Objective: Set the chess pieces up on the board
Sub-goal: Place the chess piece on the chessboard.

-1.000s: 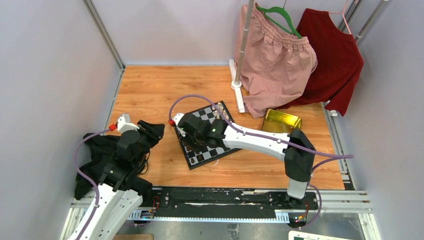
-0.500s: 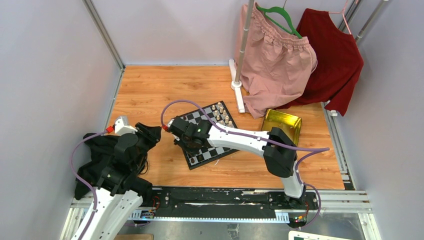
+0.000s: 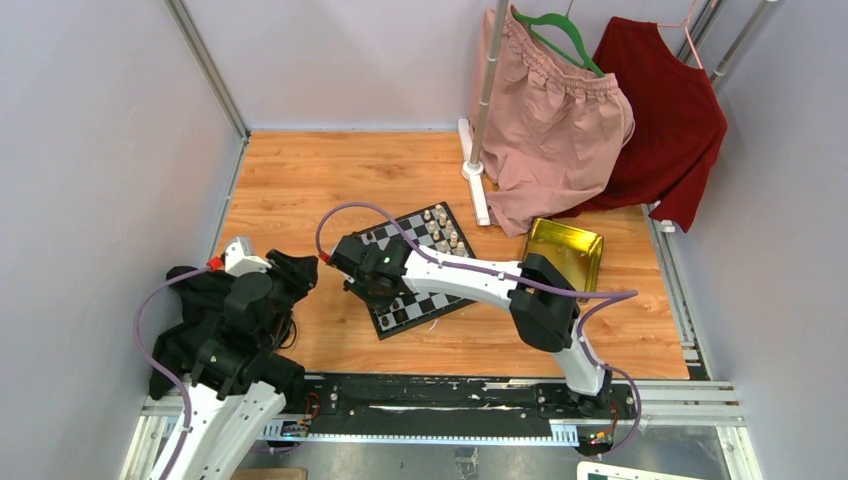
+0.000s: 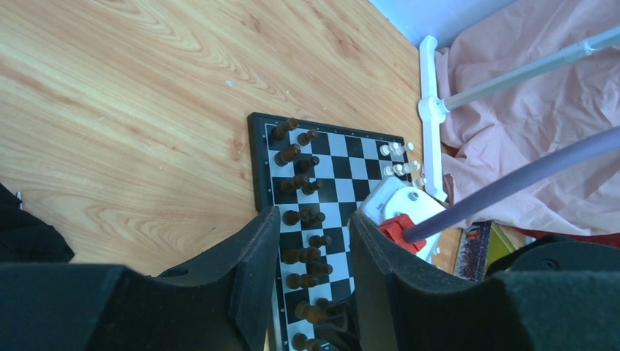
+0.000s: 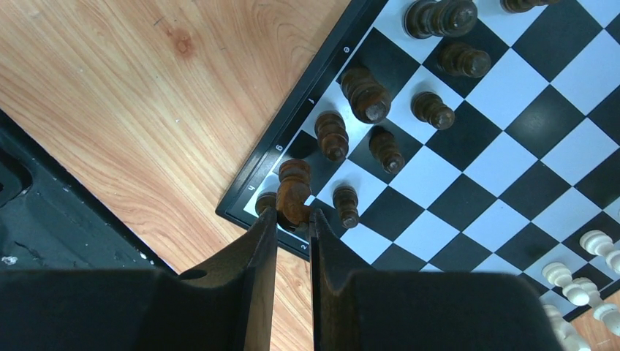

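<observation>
Chess piece (image 5: 295, 189) in right gripper (image 5: 292, 216), arm extended over board (image 5: 431, 175).

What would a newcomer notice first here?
The right arm's fingers pinch a tiny dark chess piece at the edge of the board. At the far right corner of the wooden table, a pink garment and a red garment hang.

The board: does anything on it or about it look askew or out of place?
Yes. The board lies turned at an angle to the table edges, but the white pieces stand in two rows along its right-hand edge.
</observation>
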Available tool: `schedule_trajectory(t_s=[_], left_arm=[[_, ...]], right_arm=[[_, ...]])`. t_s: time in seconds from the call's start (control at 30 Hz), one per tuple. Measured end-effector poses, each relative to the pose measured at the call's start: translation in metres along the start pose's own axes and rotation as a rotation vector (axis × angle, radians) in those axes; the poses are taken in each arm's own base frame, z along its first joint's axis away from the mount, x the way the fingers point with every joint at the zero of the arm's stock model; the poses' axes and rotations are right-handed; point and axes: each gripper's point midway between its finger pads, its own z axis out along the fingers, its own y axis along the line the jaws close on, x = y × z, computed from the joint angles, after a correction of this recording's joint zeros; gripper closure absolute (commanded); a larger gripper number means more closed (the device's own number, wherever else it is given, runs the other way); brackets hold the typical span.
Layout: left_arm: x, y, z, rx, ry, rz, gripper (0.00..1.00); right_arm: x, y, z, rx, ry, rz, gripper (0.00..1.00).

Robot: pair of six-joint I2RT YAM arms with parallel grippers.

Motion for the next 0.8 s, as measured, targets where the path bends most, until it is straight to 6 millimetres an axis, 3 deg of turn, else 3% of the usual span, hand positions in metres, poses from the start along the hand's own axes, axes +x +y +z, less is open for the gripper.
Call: schedule_trajectory(t_s=[0.8], left_arm=[[-0.001,0.002,-0.005,0.002,-0.001,0.013,0.55]], right_arm=[[0.011,-0.002,0.015,0.01,0.058,-0.002,1.0]])
